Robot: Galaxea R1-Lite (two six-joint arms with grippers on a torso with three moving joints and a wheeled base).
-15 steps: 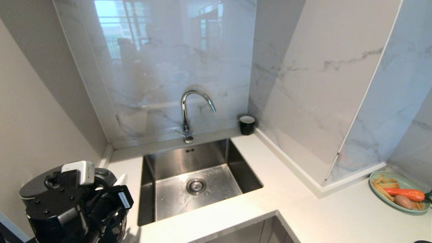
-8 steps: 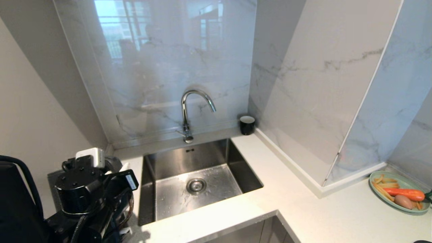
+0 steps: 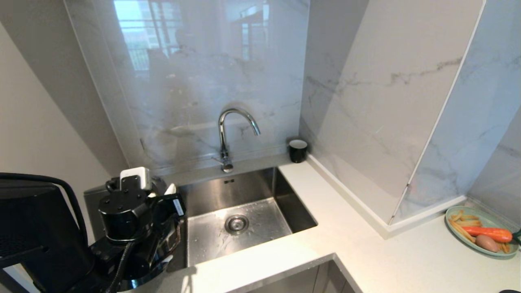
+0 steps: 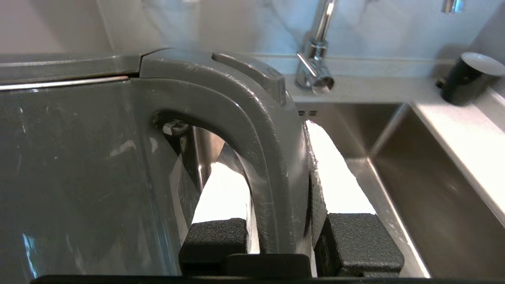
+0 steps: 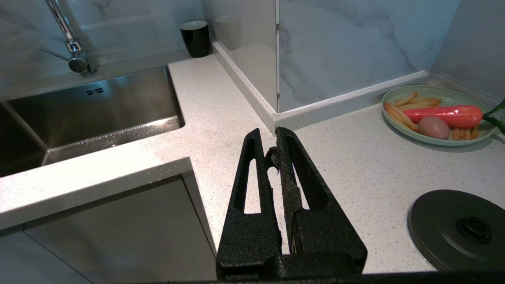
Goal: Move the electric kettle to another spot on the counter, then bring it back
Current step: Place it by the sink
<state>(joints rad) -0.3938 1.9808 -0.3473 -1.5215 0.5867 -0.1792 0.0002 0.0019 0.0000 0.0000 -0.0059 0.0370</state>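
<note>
One electric kettle (image 4: pixel 79 165), handle pinched between the left gripper (image 4: pixel 292 236) fingers, just left of the one sink (image 3: pixel 244 211) on the counter (image 3: pixel 366 260). Right gripper (image 5: pixel 276 154) closed, empty; one base disc (image 5: pixel 457 228) beside it.

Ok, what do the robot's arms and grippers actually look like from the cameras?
Both are matte black. The left arm has a round bolted wrist housing, a white block on top, black cables and a small white label. The right gripper has two long, tapered, textured fingers with slotted cut-outs. The left gripper has textured black blocks.
</note>
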